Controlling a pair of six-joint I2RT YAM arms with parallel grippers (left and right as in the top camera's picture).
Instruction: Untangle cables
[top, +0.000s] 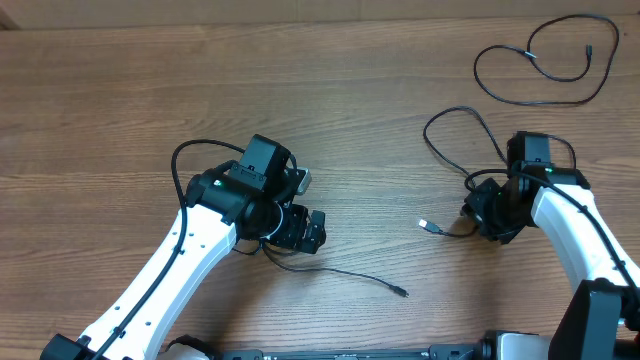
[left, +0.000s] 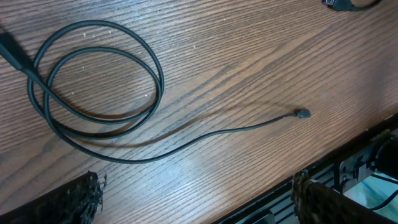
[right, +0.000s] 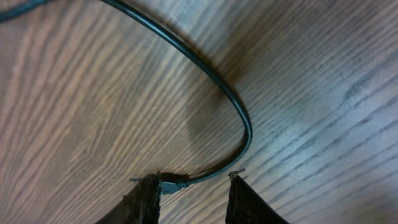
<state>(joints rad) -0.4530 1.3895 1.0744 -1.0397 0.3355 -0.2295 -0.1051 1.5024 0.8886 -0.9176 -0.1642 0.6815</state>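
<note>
Three thin black cables lie apart on the wooden table. One cable (top: 340, 272) trails from under my left gripper (top: 305, 232) to a small plug (top: 400, 292). In the left wrist view this cable (left: 155, 81) lies in two loops with a tail ending in its plug (left: 303, 114); the left gripper (left: 199, 202) is open and empty above the table's front edge. A second cable (top: 427, 135) loops by my right gripper (top: 482, 215). In the right wrist view this cable (right: 239, 109) arcs down to its plug (right: 177, 184), which lies between the open jaws (right: 193, 190), against the left finger.
A third cable (top: 478, 68) lies in a loose loop at the far right corner. A silver-tipped plug (top: 428, 225) lies left of the right gripper. The table's front edge (left: 348, 146) runs close below the left gripper.
</note>
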